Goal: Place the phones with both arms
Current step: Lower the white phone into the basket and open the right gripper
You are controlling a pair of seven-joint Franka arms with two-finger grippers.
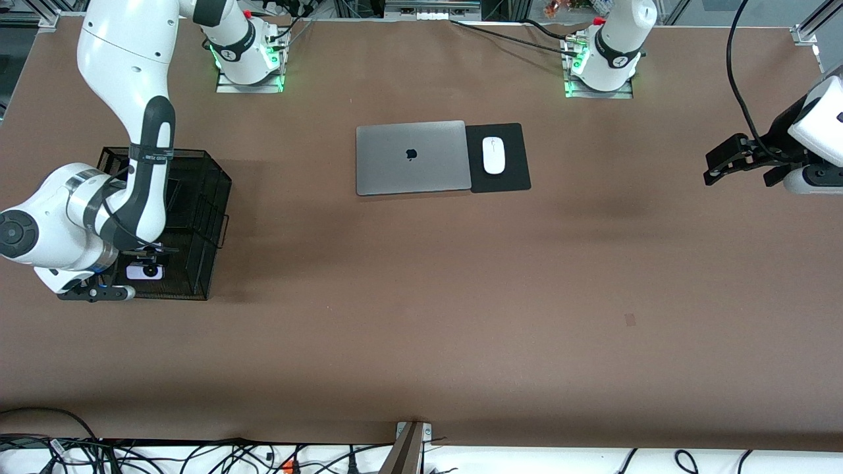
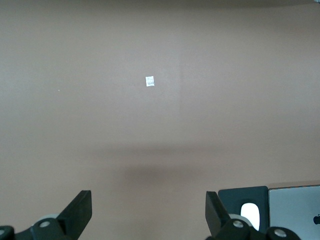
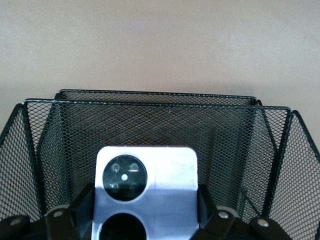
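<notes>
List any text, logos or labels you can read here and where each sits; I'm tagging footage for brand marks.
No readable words.
Apple logo, no lettering: lid of the silver laptop.
Small label on the right arm's dark band: too small to read.
Lavender-white phone, held by the right gripper in the mesh basket: no text visible.

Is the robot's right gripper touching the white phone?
Touching. In the right wrist view the right gripper has a finger pressed against each side edge of the white phone, above the black mesh basket.
</notes>
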